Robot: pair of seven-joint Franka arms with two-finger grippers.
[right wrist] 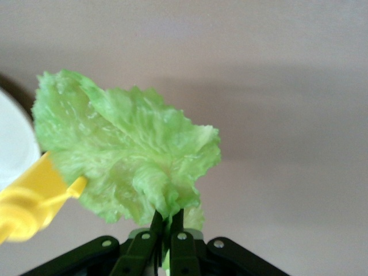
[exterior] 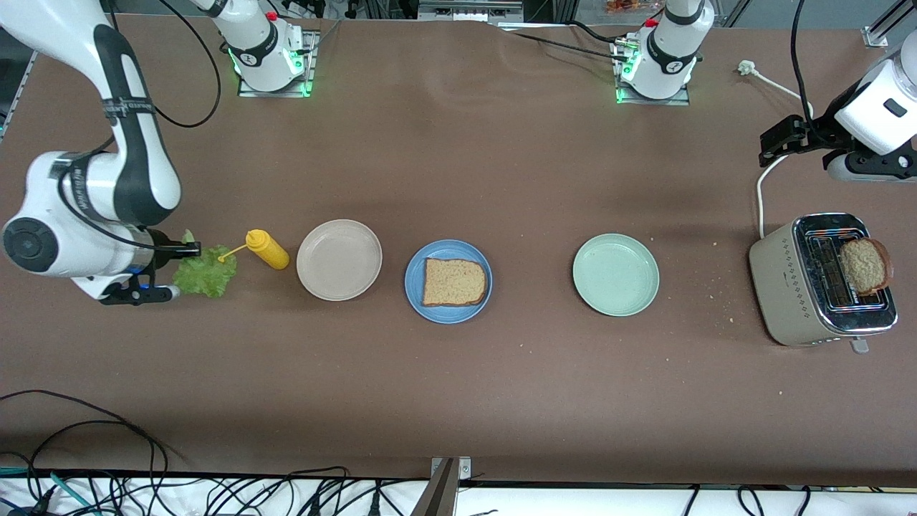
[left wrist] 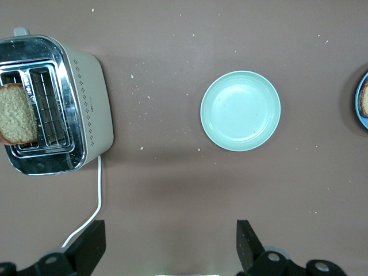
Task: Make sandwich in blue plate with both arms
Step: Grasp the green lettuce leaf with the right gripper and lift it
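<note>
Green lettuce [exterior: 205, 271] sits pinched in the right tool [exterior: 175, 269] by the mustard bottle [exterior: 266, 249], likely bound for the bread [exterior: 454, 282] on the blue plate [exterior: 448, 316], while the left tool [exterior: 779, 140] waits open above the toaster [exterior: 788, 287], whose slice [exterior: 865, 266] should top the sandwich.

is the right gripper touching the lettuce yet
Touching. In the right wrist view the right gripper is shut on the edge of the lettuce leaf, the leaf pinched between its fingers, with no gap.

Brown table [exterior: 458, 165] – toaster [exterior: 817, 283], green plate [exterior: 615, 274], blue plate [exterior: 448, 282], beige plate [exterior: 339, 259], mustard bottle [exterior: 266, 249].
</note>
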